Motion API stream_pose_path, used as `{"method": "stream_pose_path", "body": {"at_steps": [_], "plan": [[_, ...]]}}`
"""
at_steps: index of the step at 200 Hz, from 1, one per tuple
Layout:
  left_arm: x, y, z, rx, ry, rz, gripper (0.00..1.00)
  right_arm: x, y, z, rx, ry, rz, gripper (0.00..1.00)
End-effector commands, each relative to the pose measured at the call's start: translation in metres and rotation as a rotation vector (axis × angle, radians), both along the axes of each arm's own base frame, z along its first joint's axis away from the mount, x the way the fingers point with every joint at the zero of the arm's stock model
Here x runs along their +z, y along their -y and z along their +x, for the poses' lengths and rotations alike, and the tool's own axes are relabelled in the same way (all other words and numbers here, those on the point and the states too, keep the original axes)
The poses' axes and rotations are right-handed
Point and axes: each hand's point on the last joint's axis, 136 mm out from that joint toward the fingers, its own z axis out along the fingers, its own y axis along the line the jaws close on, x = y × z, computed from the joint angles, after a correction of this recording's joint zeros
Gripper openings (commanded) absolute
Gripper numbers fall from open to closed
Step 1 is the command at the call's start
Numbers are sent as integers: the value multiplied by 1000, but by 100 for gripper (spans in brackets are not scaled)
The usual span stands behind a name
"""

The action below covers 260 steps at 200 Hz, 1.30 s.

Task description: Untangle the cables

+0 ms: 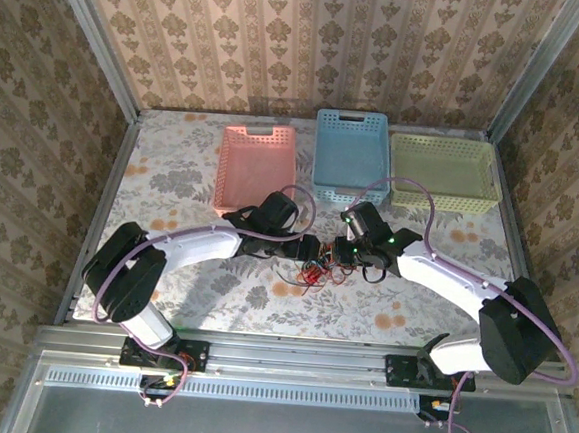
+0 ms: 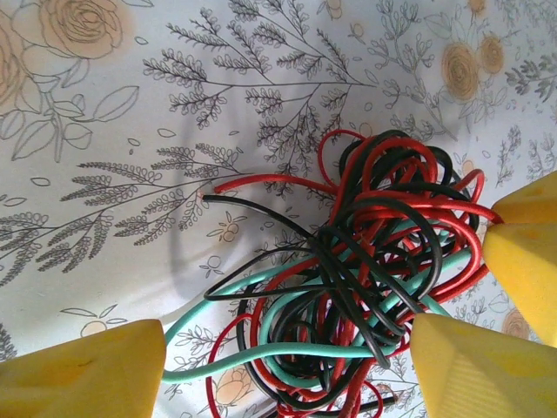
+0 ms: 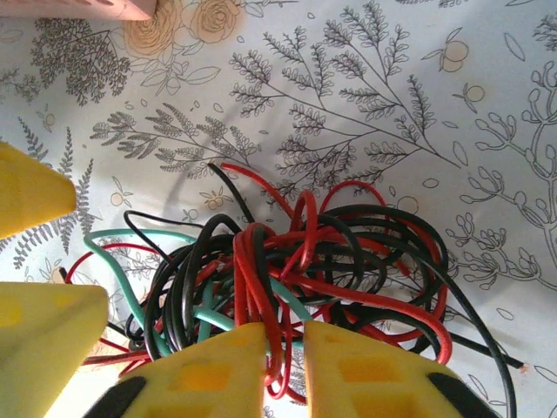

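Note:
The cables (image 1: 315, 271) lie as one tangle of red, black and teal strands on the flowered tablecloth between the two arms. In the left wrist view the tangle (image 2: 365, 261) sits between my left gripper's (image 2: 287, 374) yellow fingers (image 2: 78, 374), which stand wide apart and open around its lower loops. My left gripper (image 1: 307, 248) reaches in from the left. My right gripper (image 1: 342, 253) comes from the right. Its fingers (image 3: 218, 374) are nearly together, pinching a few red loops of the cables (image 3: 287, 261) at my right gripper (image 3: 285, 366).
Three baskets stand at the back of the table: pink (image 1: 259, 129), blue (image 1: 354, 116) and pale green (image 1: 444, 141). The other arm's yellow fingers (image 2: 522, 261) crowd the tangle's right side. Metal frame posts and wallpapered walls close in the table.

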Motion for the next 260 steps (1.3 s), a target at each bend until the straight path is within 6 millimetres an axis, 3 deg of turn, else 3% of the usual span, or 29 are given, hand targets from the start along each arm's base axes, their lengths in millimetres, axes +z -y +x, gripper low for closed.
{"method": "stream_pose_path", "body": {"at_steps": [1, 19, 34, 39, 65, 99, 108, 144, 194, 260], "plan": [[-5, 10, -12, -91, 35, 10, 76, -12, -5, -2, -1, -41, 23, 11], [-3, 16, -17, -139, 54, 4, 75, -9, -5, -1, -8, -35, 28, 0], [-4, 21, -19, -162, 70, -16, 74, -8, -5, -1, -17, -33, 35, 0], [-5, 22, -19, -166, 71, -17, 73, 4, -5, 0, -22, -6, 59, 0], [-11, 27, -18, -172, 113, 9, 70, 18, -9, -1, -25, 18, 102, 0], [-32, 23, -13, -160, 144, 77, 52, 41, -9, -2, -29, 58, 136, 0], [-38, 23, -14, -158, 146, 71, 45, 48, -8, -3, -30, 70, 147, 0], [-46, 12, -11, -118, 168, 82, 0, 80, 0, -5, -44, 142, 162, 0], [-46, -5, -14, -102, 162, 116, 0, 140, 26, -3, -100, 312, 136, 0], [-49, -38, -12, -22, 157, 130, 0, 238, 48, -10, -120, 527, 162, 0]]}}
